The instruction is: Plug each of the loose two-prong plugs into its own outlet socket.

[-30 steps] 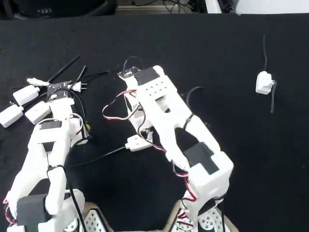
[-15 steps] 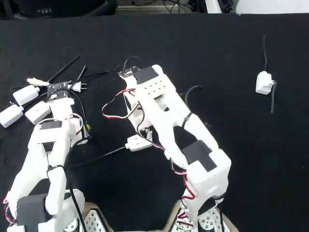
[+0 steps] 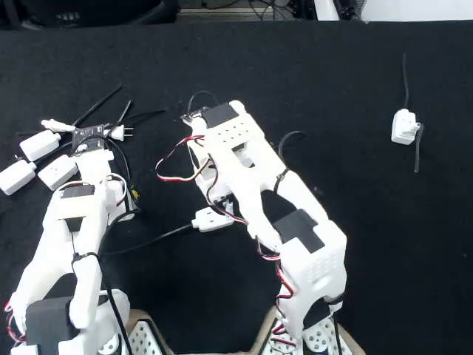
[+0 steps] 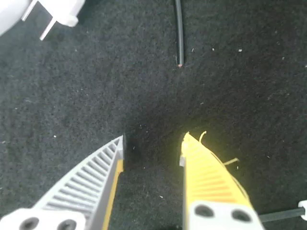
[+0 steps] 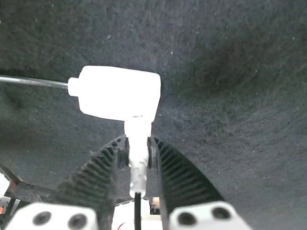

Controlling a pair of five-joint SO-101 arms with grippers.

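High view, tabletop (image 3: 369, 251): black surface carrying both arms and all items.
High view, left arm (image 3: 72, 222): stands at the near-left corner, its wrist over the items by the left edge.
High view, socket cluster (image 3: 58, 171): three white outlet blocks lie close together at the left edge.
High view, loose plug (image 3: 118, 133): just beside the left arm's wrist, prongs toward the right edge. A second plug (image 3: 55, 124) lies nearer the left edge.
High view, right arm (image 3: 251, 170): stretches from the near edge to the tabletop's centre.
High view, centre socket (image 3: 209, 220): white, lies under the right arm near the centre. Its thin black cable (image 3: 148, 240) runs toward the left arm.
High view, far socket (image 3: 404, 126): near the right edge, well apart from both arms, black cord attached.
Left wrist view, left gripper (image 4: 152, 143): jaws partly open with nothing between them, bare black surface beneath.
Left wrist view, two-prong plug (image 4: 53, 12): white, lies beyond the fingertips, apart from them. A black cable end (image 4: 179, 33) also lies ahead.
Right wrist view, right gripper (image 5: 138, 143): clamped narrow on a held plug (image 5: 138, 163), white.
Right wrist view, centre socket (image 5: 117, 93): the held plug's front end meets its side; the prongs cannot be seen.
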